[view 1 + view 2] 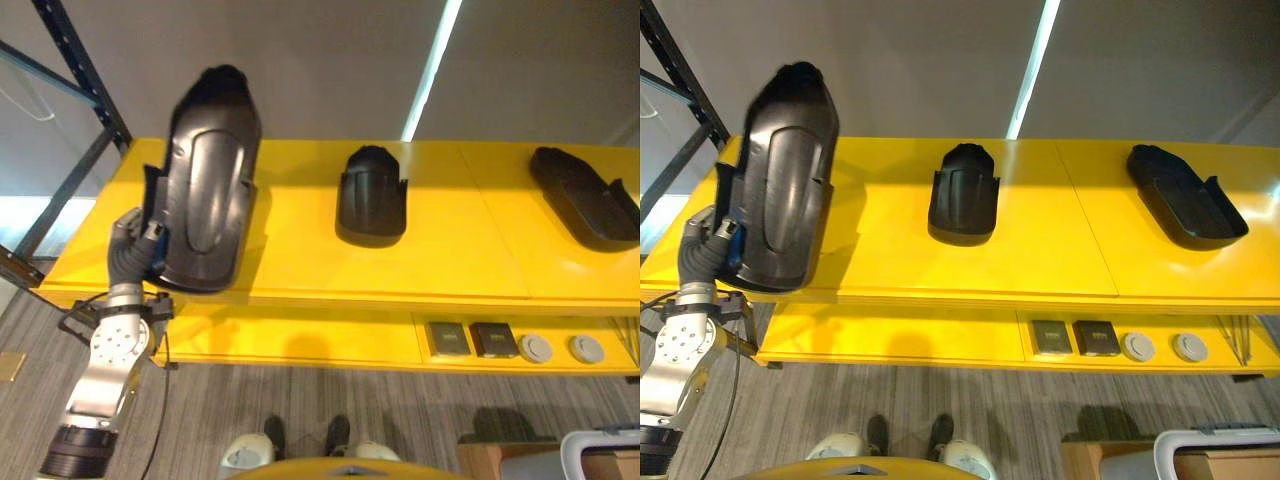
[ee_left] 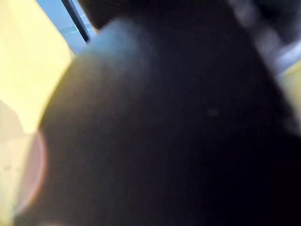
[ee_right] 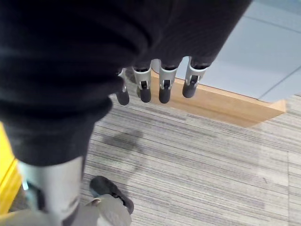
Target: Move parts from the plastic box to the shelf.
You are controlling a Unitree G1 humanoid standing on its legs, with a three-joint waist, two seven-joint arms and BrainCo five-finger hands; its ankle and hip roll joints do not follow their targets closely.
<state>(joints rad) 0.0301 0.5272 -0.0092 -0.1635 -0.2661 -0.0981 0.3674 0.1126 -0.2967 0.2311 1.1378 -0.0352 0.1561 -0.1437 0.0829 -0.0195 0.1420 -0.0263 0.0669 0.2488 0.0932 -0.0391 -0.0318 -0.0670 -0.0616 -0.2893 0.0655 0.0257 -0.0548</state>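
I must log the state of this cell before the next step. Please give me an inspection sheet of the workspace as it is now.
Surface: yellow shelf, top board mostly bare.
Job's things: long black part held at the shelf's left end; short black part lying mid-shelf; third black part lying at the right.
Clutter: two dark square pieces and two round grey discs on the lower ledge.
Hands: left hand holding the long part by its lower left edge; right hand hanging relaxed over the floor.
Cables: thin black one hanging from the left arm.
Surroundings: grey carpet, dark rack frame, wooden board.

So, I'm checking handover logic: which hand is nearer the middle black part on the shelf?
Left. The left hand is at the shelf, holding up a large black part beside the middle black part. The right hand hangs over the carpet.
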